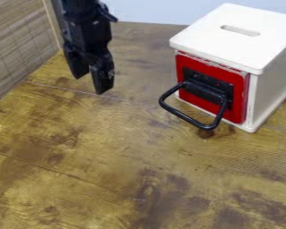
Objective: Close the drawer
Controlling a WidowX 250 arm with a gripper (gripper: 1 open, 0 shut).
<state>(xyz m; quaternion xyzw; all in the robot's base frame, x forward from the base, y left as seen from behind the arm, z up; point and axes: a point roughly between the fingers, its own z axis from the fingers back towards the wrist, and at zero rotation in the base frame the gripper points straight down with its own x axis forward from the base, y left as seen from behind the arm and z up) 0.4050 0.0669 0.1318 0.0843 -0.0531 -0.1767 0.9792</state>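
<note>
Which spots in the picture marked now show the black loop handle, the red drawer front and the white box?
black loop handle (181,114): camera view, on its lower bar.
red drawer front (239,84): camera view, right of the black plate.
white box (247,45): camera view, top, below the slot.
</note>
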